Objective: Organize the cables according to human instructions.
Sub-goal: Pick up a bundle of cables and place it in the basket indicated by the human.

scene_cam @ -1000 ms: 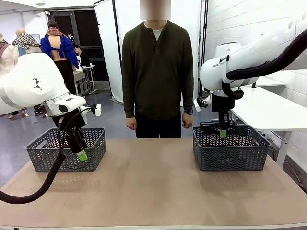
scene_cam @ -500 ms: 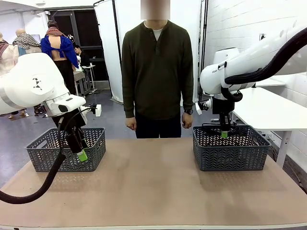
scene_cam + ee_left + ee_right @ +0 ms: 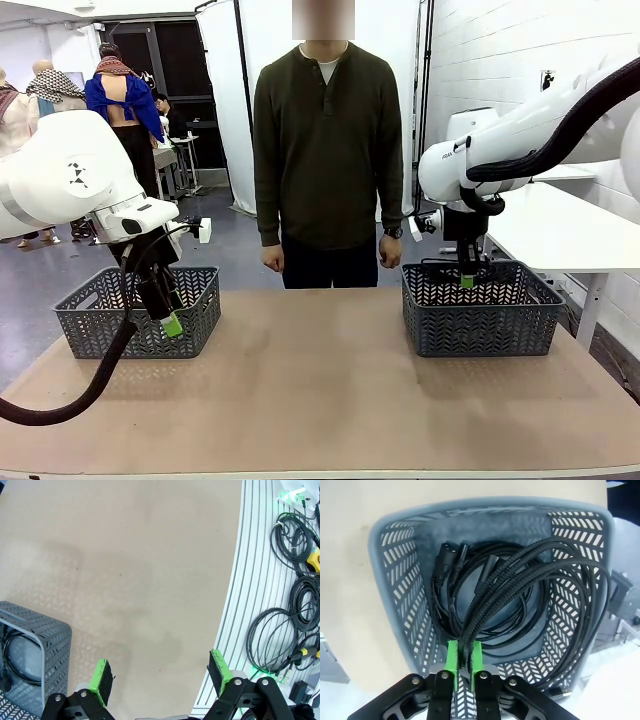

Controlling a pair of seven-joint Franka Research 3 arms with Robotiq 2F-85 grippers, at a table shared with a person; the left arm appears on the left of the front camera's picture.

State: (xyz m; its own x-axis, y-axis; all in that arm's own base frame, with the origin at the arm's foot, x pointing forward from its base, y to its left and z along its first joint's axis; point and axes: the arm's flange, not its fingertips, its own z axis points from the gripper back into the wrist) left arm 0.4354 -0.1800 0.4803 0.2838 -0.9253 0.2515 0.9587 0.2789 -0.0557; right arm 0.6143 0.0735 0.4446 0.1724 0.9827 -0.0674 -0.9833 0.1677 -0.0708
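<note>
your right pincer point(image 3: 463, 656) is clenched on a braided black cable point(image 3: 520, 575) whose loops trail down into the right basket point(image 3: 480, 318), where more cables point(image 3: 455, 580) lie coiled. your left pincer point(image 3: 162, 672) is released, with nothing in it, over the bare surface point(image 3: 320, 390) beside the left basket point(image 3: 95, 325), which has a cable point(image 3: 15, 655) inside. the human point(image 3: 328, 150) stands at the far edge between the baskets, arms down.
</note>
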